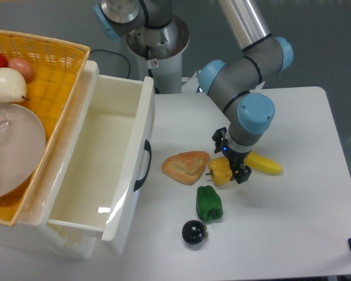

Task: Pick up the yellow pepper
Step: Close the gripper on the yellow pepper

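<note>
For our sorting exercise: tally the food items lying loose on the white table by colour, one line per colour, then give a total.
Yellow: 2, the yellow pepper under the hand and the long yellow item
Green: 1, the green pepper
Tan: 1, the pastry
Black: 1, the dark round fruit
Total: 5

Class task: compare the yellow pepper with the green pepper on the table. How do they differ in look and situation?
The yellow pepper is golden yellow; the green pepper is dark green. The hand is right over the yellow pepper, partly hiding it; the green pepper lies fully visible, nearer the camera. Both are small, blocky and lie on the white table.
</note>
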